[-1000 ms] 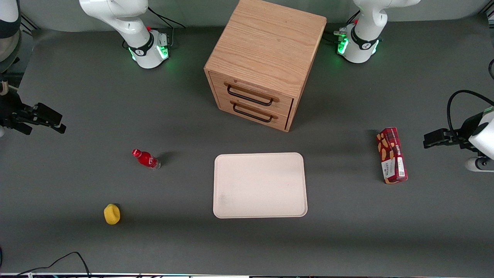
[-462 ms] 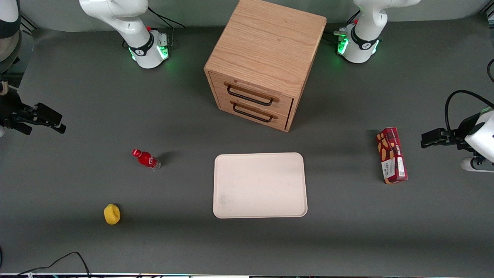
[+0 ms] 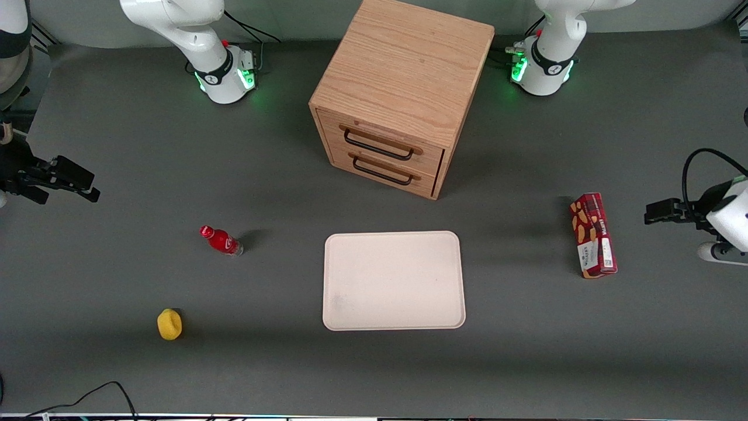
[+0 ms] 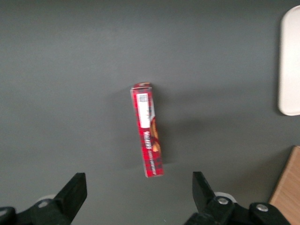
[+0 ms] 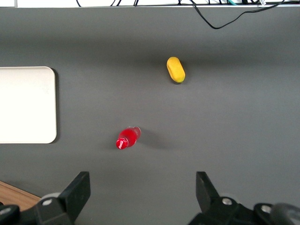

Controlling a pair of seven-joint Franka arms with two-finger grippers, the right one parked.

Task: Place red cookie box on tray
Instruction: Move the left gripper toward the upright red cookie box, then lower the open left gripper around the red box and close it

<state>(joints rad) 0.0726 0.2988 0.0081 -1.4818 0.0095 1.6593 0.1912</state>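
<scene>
Black-fingered gripper (image 4: 138,197) is spread wide with nothing between the fingers (image 4: 74,192), hanging in the air toward the working arm's end of the table (image 3: 374,374); in the front view you see it (image 3: 657,211) just beside the red cookie box (image 3: 594,235), not touching. From the wrist you look straight down at the box (image 4: 147,130), lying on its long narrow side on the grey mat, lengthwise between the two fingers but well clear of them, white label patch at the end away from the gripper. Your tray (image 3: 393,280) sits bare mid-table, well apart from the box, nearer to the front camera than the wooden drawer cabinet (image 3: 396,93); only a corner of it (image 4: 290,61) shows at the wrist. Toward the parked arm's end you have a small red bottle (image 3: 220,240) standing upright, and a yellow object (image 3: 169,324) nearer to the camera than the bottle.
</scene>
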